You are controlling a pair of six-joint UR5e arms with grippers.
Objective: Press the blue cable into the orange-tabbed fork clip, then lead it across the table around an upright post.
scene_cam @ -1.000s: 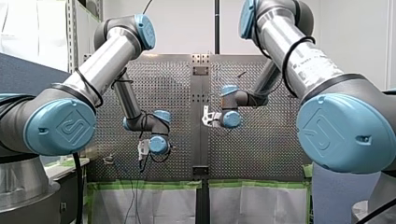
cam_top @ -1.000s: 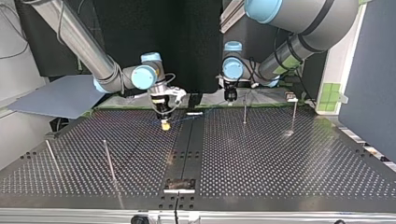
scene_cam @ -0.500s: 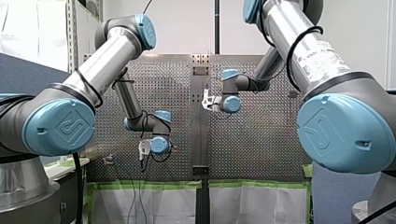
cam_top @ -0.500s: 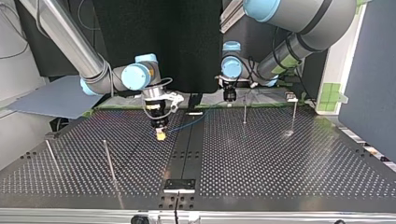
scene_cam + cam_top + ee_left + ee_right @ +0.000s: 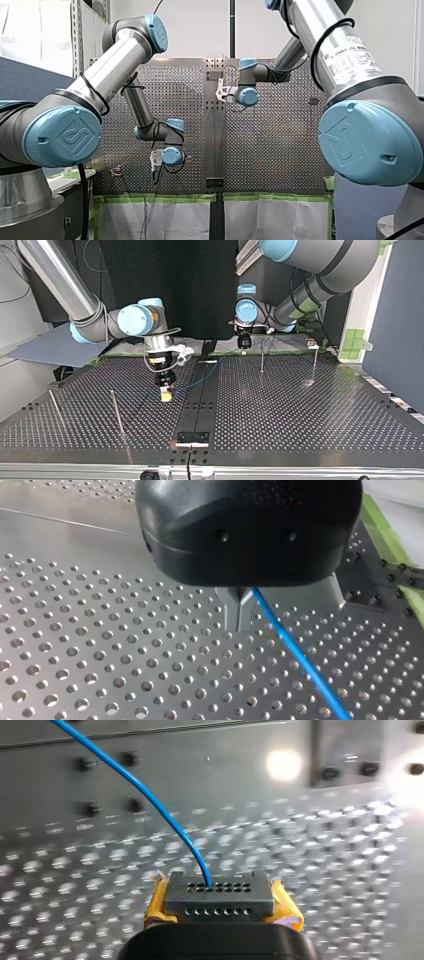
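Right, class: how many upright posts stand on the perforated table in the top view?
4. At the view's left: outer left post, inner left post. At its right, further back: inner right post, outer right post. More may be hidden.

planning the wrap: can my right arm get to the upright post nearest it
Probably yes: my right hand, shut on the dark block the blue cable runs into, hangs over open table near the post, and nothing stands between them.

The cable (image 5: 295, 646) runs between my left fingers (image 5: 239, 611) and my right fingers (image 5: 155, 912).
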